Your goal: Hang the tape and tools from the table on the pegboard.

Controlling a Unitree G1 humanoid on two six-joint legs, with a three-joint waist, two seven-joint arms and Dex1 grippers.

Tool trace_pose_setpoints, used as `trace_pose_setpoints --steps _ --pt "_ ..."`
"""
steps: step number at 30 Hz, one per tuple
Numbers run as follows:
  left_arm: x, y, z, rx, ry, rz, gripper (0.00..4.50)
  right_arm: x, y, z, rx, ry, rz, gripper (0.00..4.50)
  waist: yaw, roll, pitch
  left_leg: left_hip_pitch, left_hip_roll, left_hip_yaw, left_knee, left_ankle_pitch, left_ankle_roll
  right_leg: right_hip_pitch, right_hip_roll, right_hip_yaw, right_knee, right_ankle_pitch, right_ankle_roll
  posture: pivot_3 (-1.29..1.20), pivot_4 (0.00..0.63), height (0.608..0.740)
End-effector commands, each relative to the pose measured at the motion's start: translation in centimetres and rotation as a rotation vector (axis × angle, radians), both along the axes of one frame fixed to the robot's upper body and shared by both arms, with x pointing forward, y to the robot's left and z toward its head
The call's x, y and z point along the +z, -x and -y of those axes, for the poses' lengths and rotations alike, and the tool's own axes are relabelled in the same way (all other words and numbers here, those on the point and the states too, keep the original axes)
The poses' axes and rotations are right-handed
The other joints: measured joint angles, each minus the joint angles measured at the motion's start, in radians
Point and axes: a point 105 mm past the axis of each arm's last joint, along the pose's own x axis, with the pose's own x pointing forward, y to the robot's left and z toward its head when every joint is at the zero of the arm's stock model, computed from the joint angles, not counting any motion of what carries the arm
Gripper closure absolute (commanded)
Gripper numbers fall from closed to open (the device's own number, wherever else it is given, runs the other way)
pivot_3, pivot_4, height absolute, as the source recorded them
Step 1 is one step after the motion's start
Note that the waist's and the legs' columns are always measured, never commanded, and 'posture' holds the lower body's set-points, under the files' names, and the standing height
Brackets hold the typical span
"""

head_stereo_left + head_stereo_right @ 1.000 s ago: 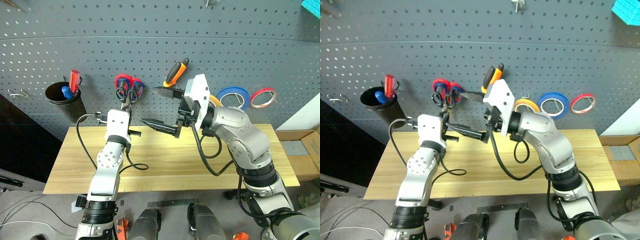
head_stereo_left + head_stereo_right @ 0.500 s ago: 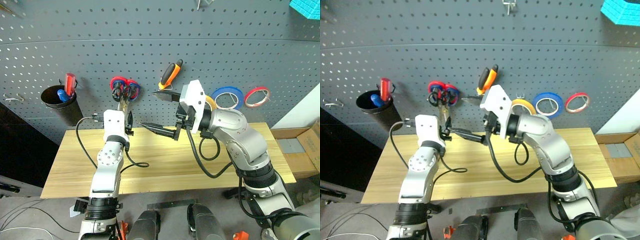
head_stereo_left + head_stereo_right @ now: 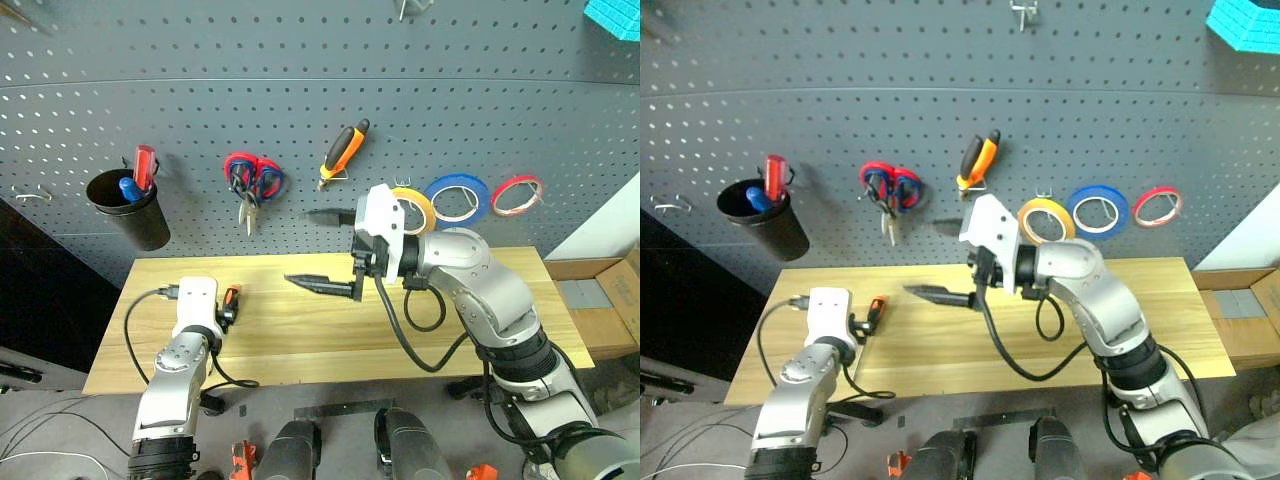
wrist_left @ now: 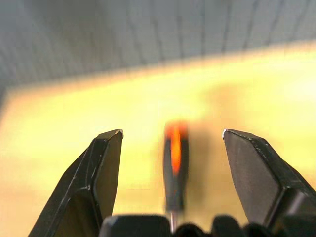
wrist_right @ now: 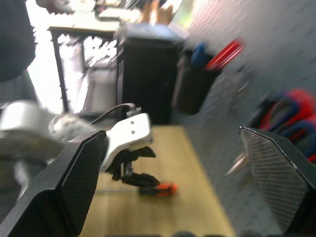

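Nearly home here: the pliers (image 3: 343, 150), the small scissors (image 3: 243, 190) and the yellow tape (image 3: 418, 205) all hang mid-frame on the pegboard (image 3: 320, 90), and by my reading only the screwdriver (image 3: 229, 300) is left, lying lower left on the table (image 3: 300, 330). The left gripper (image 4: 170, 140) is spread wide around it, not yet closed. The right gripper (image 3: 312, 250) hovers centre, gaping and empty. The left wrist view shows the handle between the fingers; the head views only hint at it.
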Motion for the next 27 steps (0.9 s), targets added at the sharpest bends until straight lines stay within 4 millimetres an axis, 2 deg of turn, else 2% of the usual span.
trace_pose_setpoints --steps 1,4,8,9,11,14,21,24,27 --pt "-0.2 -0.9 -0.6 0.002 0.001 -0.079 1.07 -2.5 0.3 0.1 -0.007 0.093 -0.04 0.0 0.005 -0.001 0.0 0.0 0.0 0.0 0.0 0.0 0.0 0.0 -0.001 0.0 0.0 0.0 0.0 0.0 0.183 0.74" --pt "-1.3 -1.5 -1.1 -0.01 -0.005 -0.15 1.07 -5.4 0.1 0.5 -0.035 0.174 -0.064 0.0 0.009 -0.002 -0.001 0.001 0.0 0.0 0.0 0.0 0.0 0.0 -0.002 0.0 0.001 0.0 0.0 -0.01 0.181 0.74" --pt "-1.7 -2.2 -2.1 0.013 0.0 -0.187 1.07 -7.4 -0.1 0.9 -0.074 0.204 -0.105 0.0 0.008 -0.002 -0.002 0.002 0.0 0.002 -0.001 0.0 -0.001 0.0 -0.002 0.001 0.0 0.0 0.0 -0.02 0.18 0.74" --pt "-2.4 -2.1 -2.6 0.035 0.005 -0.234 1.07 -7.7 -0.1 1.0 -0.082 0.209 -0.115 0.0 0.008 -0.002 -0.002 0.002 0.0 0.002 -0.001 0.0 -0.001 0.0 -0.003 0.001 0.0 0.0 0.0 -0.02 0.18 0.74" --pt "-3.4 -1.9 -3.1 0.064 0.02 -0.288 1.07 -8.0 0.0 1.0 -0.089 0.211 -0.122 0.0 0.007 -0.002 -0.002 0.002 0.0 0.002 -0.001 0.0 -0.001 0.0 -0.003 0.001 0.0 0.0 0.0 -0.03 0.181 0.74" --pt "-4.5 -2.1 -2.6 0.023 0.036 -0.324 1.07 -8.2 0.1 0.8 -0.099 0.213 -0.131 0.0 0.008 -0.002 -0.002 0.003 0.0 0.002 0.0 0.0 -0.001 0.0 -0.003 0.001 0.001 0.0 0.0 -0.03 0.18 0.74" --pt "-4.9 -2.8 -1.4 -0.025 0.025 -0.353 1.07 -8.6 0.0 0.9 -0.115 0.234 -0.119 0.0 0.008 -0.002 -0.004 0.006 0.0 0.002 -0.001 0.0 -0.001 0.004 -0.004 0.001 0.001 0.0 0.0 -0.04 0.186 0.74" --pt "-5.2 -2.1 -1.4 -0.026 0.017 -0.403 1.64 -8.4 -0.1 0.9 -0.123 0.23 -0.115 0.0 0.006 -0.002 -0.005 0.006 0.0 0.002 -0.001 0.0 -0.001 0.004 -0.004 0.001 0.001 0.0 0.0 -0.04 0.185 0.74" --pt "-5.0 -1.5 -1.8 -0.021 0.001 -0.412 2.69 -8.3 -0.2 0.9 -0.128 0.229 -0.111 0.0 0.001 -0.002 -0.007 0.006 0.0 0.002 -0.001 0.0 -0.001 0.004 -0.004 0.001 0.001 0.0 0.0 -0.03 0.179 0.74"
